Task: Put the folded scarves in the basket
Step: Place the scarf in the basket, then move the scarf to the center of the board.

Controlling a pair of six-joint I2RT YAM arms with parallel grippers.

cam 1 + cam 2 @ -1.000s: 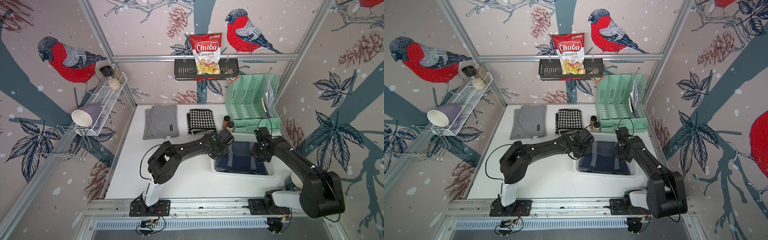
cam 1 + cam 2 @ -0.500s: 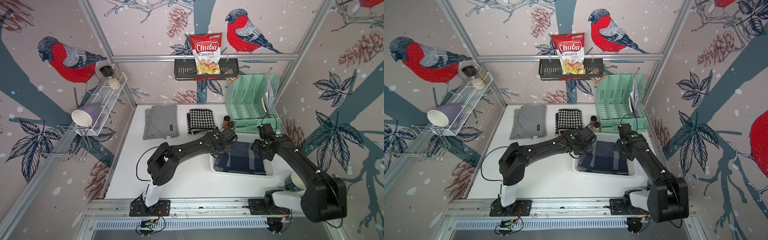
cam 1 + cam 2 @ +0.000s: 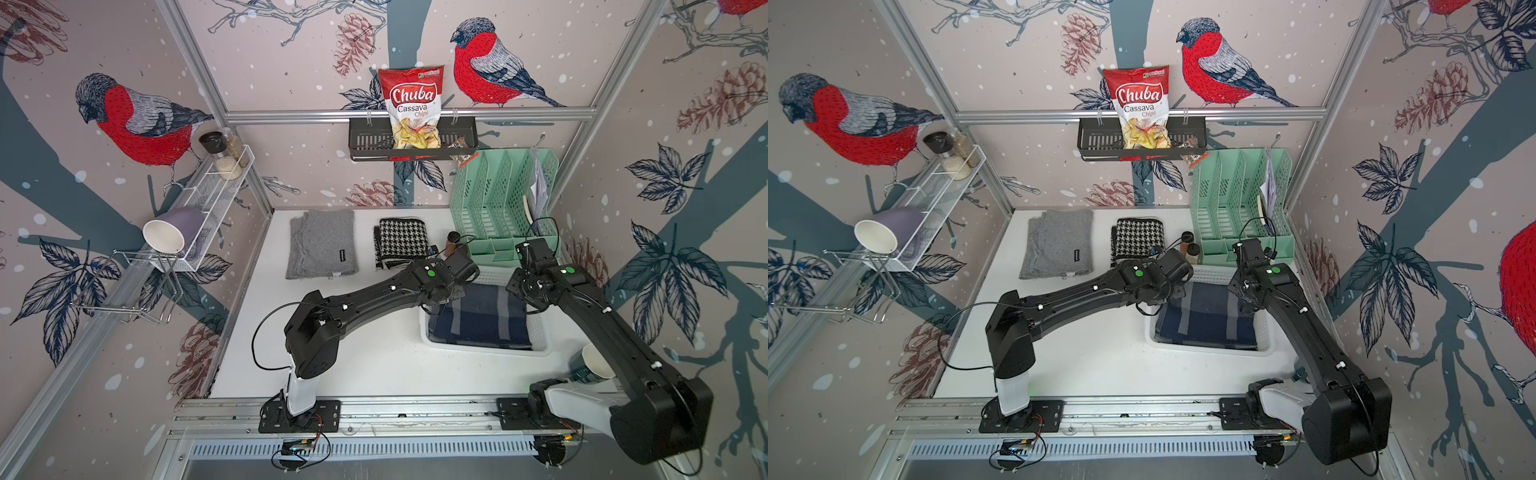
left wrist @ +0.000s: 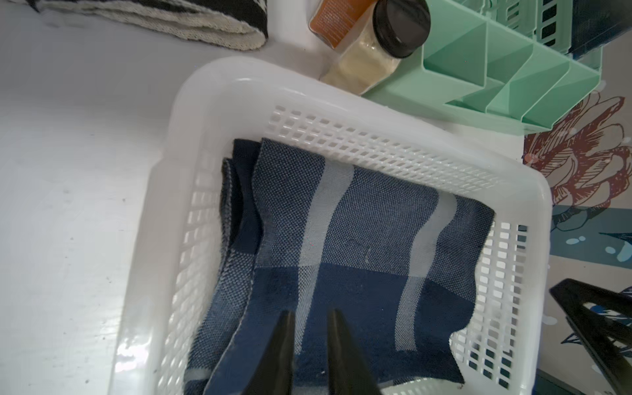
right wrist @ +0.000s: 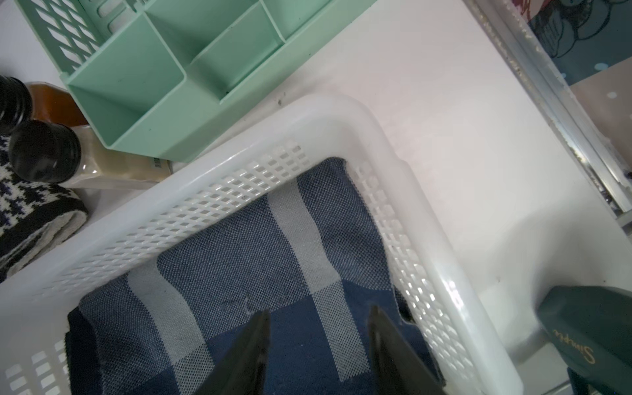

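Note:
The folded scarf (image 3: 484,316), navy with pale grey stripes, lies flat inside the white perforated basket (image 3: 486,352) at the right of the table in both top views. It fills most of the basket floor (image 4: 383,150). My left gripper (image 4: 310,313) hovers over the scarf's left part with its jaws a narrow gap apart and nothing between them. My right gripper (image 5: 319,310) hovers over the scarf (image 5: 239,260) near the basket's far right corner (image 5: 345,116), jaws wide apart and empty. Neither gripper touches the cloth.
A grey folded scarf (image 3: 322,245) and a houndstooth one (image 3: 401,243) lie at the back of the table. Two spice jars (image 3: 453,243) and a mint-green file organiser (image 3: 503,199) stand just behind the basket. A dark green mug sits by the right arm.
Both grippers let go of the scarf, rose and drew back toward the basket's far side. The left jaws opened, then narrowed again. The scarf now rests loose in the basket.

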